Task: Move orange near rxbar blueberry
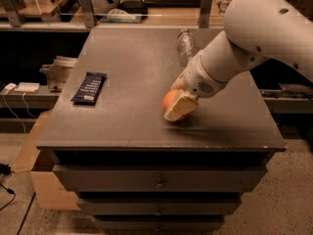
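- Camera view: a dark cabinet top (127, 126) fills the middle of the scene, with a stack of drawers (156, 177) below its front edge.
- The orange (168, 99) sits on the right-of-centre part of that top, towards the front edge, and only its left half shows.
- The gripper (174, 104) is down at the orange, with its jaws still closing around the fruit. The tan near finger (180, 106) lies flat across the side of the orange facing the camera and slants down to the surface.
- The white arm (244, 43) comes in from the upper right, and its thick wrist ends just above and to the right of the orange.
- The rxbar blueberry (89, 87) lies flat near the left edge of the top (a dark navy wrapper with pale print lines), well apart from the orange, its long side running roughly front to back.
- A clear plastic bottle (186, 44) lies towards the back of the top, behind the wrist and apart from both task things.
- A cardboard box (41, 180) stands on the floor against the cabinet's left front corner.
- A white power strip (27, 87) rests on a low shelf off to the left.
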You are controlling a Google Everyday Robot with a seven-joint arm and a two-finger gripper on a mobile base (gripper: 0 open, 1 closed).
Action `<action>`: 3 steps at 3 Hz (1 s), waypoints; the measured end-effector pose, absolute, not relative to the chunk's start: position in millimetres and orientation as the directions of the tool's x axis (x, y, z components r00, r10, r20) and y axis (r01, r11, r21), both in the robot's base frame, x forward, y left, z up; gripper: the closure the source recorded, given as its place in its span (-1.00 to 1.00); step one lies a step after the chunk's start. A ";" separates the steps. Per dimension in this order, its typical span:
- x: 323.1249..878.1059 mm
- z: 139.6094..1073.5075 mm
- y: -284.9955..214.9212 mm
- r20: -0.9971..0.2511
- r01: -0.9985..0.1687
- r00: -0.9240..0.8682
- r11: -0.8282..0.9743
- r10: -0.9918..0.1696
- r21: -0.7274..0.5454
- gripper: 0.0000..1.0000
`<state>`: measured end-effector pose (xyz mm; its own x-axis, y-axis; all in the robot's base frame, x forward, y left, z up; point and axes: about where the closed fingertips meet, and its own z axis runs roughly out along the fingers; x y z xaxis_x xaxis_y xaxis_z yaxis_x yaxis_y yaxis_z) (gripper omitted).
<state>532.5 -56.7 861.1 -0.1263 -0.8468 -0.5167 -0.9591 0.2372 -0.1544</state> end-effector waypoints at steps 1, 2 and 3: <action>532.9 866.6 -51.8 -0.524 -0.959 -0.114 0.232 -0.844 -0.165 0.27; 537.3 891.9 -55.8 -0.563 -0.949 -0.086 0.240 -0.822 -0.206 0.72; 544.3 934.1 -65.6 -0.617 -0.926 -0.031 0.255 -0.786 -0.279 1.00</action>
